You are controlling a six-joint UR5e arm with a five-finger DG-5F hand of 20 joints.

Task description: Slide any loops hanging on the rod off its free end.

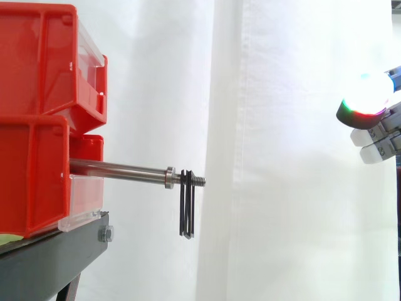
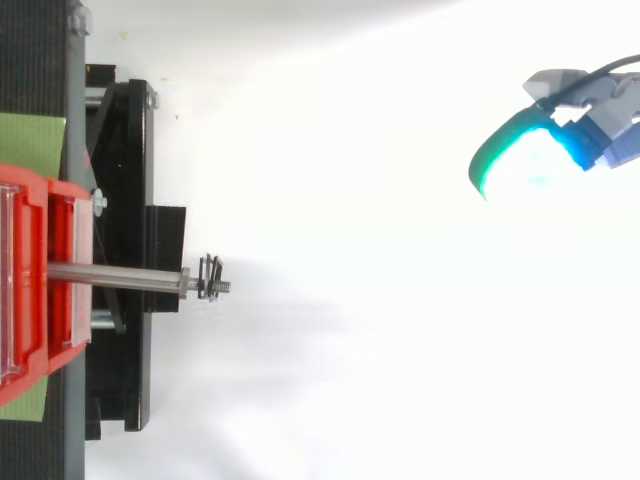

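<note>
A steel rod (image 1: pixel 119 168) sticks out level to the right from the open front of the lower red bin (image 1: pixel 37 113). Past a collar near its tip, thin black loops (image 1: pixel 187 204) hang on the threaded free end; from above the loops (image 2: pixel 210 278) are a small dark cluster at the tip of the rod (image 2: pixel 115 274). My hand (image 1: pixel 376 135) comes in at the right edge, higher than the rod and far to its right. It is open, its pale grey pads (image 1: pixel 369 94) apart and pointing left with nothing between them. In the top view the hand (image 2: pixel 600 120) is at the upper right.
The red bins are stacked on a black stand (image 1: pixel 56 251) at the left, with a white curtain behind. Green tape (image 2: pixel 30 145) lies on the stand (image 2: pixel 125 200). Open space lies between the rod's tip and my hand.
</note>
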